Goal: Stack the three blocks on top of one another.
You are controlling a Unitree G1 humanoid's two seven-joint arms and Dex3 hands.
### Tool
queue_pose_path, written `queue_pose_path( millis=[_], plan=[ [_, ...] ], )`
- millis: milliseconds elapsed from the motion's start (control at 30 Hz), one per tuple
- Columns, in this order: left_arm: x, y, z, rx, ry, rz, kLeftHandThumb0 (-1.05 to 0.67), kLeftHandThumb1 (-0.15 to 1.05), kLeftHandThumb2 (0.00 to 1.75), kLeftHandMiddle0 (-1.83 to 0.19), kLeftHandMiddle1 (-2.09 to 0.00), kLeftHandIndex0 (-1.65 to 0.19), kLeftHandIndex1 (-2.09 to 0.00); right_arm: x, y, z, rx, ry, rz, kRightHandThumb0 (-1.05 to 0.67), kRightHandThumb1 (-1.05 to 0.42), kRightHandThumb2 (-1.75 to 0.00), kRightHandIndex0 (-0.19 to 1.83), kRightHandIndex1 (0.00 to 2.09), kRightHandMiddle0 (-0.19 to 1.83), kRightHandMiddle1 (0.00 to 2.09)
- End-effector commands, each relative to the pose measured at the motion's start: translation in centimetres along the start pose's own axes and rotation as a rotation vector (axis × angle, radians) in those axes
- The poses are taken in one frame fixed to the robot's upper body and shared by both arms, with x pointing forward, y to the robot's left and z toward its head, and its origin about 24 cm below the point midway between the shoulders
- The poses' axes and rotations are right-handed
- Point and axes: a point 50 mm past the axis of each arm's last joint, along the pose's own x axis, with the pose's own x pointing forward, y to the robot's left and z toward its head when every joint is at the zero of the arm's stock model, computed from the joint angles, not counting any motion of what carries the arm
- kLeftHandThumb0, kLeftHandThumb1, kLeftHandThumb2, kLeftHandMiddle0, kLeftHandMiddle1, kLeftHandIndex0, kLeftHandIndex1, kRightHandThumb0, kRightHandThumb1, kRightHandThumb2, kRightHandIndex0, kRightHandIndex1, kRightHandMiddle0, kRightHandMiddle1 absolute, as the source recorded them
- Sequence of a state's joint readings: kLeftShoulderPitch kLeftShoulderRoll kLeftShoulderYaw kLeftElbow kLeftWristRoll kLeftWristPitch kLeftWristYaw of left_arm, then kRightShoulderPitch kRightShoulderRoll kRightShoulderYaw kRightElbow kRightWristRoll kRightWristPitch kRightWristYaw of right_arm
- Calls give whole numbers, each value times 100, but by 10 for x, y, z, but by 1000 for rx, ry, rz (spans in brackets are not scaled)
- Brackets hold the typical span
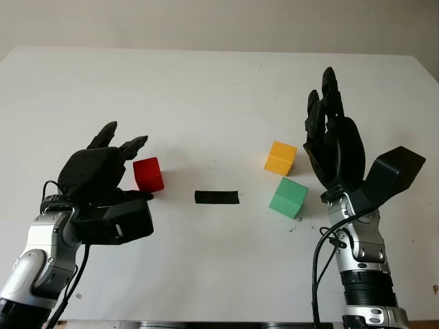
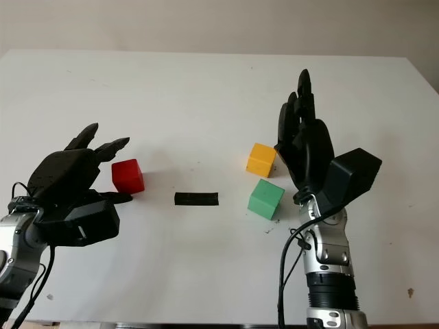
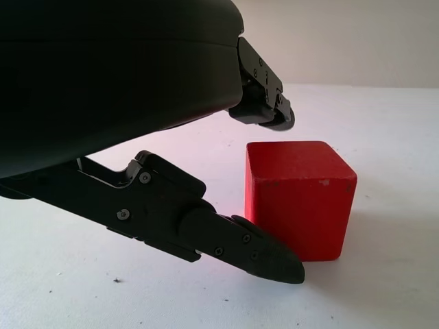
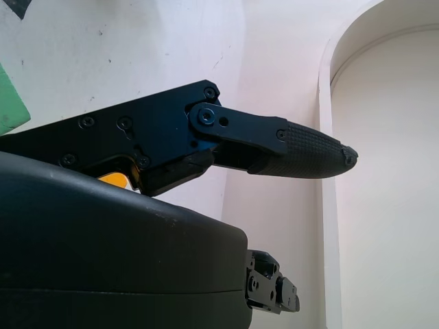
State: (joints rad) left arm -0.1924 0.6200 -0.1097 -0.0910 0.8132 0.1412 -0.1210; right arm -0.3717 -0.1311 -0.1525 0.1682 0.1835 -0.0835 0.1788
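Note:
A red block [image 1: 148, 173] stands on the white table [image 1: 206, 89] at the left. My left hand [image 1: 129, 161] is open right beside it, its fingertips above the block's left side and its thumb [image 3: 267, 253] low along the block's near face [image 3: 298, 199]; I see no contact. A yellow block [image 1: 281, 157] and a green block [image 1: 288, 197] sit apart at the right, the green one nearer to me. My right hand [image 1: 322, 103] is open and upright just to the right of those two blocks, holding nothing.
A short black strip [image 1: 217, 197] lies flat on the table between the red block and the green block. The table's far edge runs along the top, with a pale wall behind it.

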Motion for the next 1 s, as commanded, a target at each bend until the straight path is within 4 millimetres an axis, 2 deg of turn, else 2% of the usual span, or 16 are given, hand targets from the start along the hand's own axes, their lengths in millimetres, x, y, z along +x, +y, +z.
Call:
queue_pose_path(
  millis=[0, 100, 200, 367, 500, 633, 800, 967],
  plan=[
    [2, -1, 0, 15, -4, 4, -61, 92, 7, -2, -8, -48, -18, 3, -1, 8, -16, -29, 5, -73, -105, -64, -19, 0, -19, 0],
    [2, -1, 0, -38, -2, 6, -59, 93, 6, -6, -7, -52, -26, 3, -1, 7, -11, -30, 5, -73, -105, -64, -19, 0, -19, 0],
    [1, -1, 0, -88, -10, 10, -56, 95, 6, -12, -6, -29, -92, 3, -1, 7, -7, -29, 4, -72, -105, -64, -19, 0, -19, 0],
    [-1, 0, -3, -102, -23, 6, -44, 103, 10, -16, -6, -27, -118, 2, 0, 6, -12, -31, 2, -72, -105, -64, -19, 0, -19, 0],
    [-2, 1, -4, -81, -44, 6, -37, 105, 18, -20, -6, -22, -130, 2, -1, 6, -10, -33, 0, -72, -105, -63, -19, 0, -19, 0],
    [-4, 7, -3, -130, -98, 1, -39, 105, 21, -23, -6, -19, -138, 2, 0, 6, -2, -32, -10, -72, -105, -62, -19, 0, -19, 0],
    [-7, 25, 4, -268, -193, -17, -36, 105, 20, -23, -6, -16, -137, 2, 2, 5, 4, -32, -10, -72, -105, -61, -19, 0, -19, 0],
    [-4, 50, 12, -264, -310, -32, -34, 105, 19, -25, -6, -15, -138, 2, 2, 4, 6, -34, -11, -72, -105, -61, -19, 0, -19, 0]
  ],
)
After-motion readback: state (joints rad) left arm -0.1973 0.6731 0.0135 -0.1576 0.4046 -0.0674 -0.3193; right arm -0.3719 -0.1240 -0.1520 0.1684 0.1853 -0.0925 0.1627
